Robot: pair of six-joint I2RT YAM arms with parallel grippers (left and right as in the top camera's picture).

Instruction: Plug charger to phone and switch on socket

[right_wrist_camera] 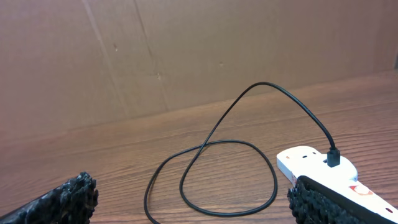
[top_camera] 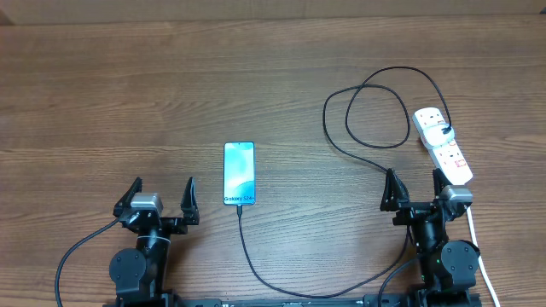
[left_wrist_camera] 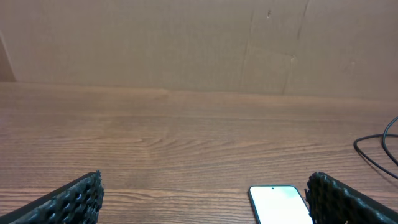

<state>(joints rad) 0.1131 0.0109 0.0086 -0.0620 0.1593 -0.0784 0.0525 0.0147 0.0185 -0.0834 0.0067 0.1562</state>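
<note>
Clerk: Contents, leftmost first?

Checker: Left tool [top_camera: 163, 188]. Fingers spread wide, nothing held, well above the table [top_camera: 85, 102].

Clerk: Next along?

Checker: Phone [top_camera: 239, 173]. Flat on the table, screen lit, ahead of the left tool and off to its right side. The left wrist view shows one end of it just inside that tool's right finger.

Clerk: Charger?

Checker: Charger [right_wrist_camera: 266, 84], thin black cable. Connector tip [top_camera: 240, 207] sits at the phone's near end, touching it. It looks seated, though it is too small to be certain. From there the cable runs back toward the arm bases, crosses to the right and passes out of sight by the right arm. It then lies in a loop ahead of the right tool and ends in a black plug [top_camera: 445, 130] on the socket.

Clerk: Right tool?

Checker: Right tool [top_camera: 414, 183]. Fingers apart, empty, well above the table.

Clerk: Last entry?

Checker: Socket [top_camera: 444, 143]. White strip, ahead of the right tool, its near end just beside that tool's right finger. Red switches [top_camera: 461, 160] too small to read as on or off.

Clerk: Status?

Checker: Judged done: cable to phone, plug in socket. Judged outstanding: pressing the switch, which the right tool is nearer to. Whether it is already on cannot be told.
</note>
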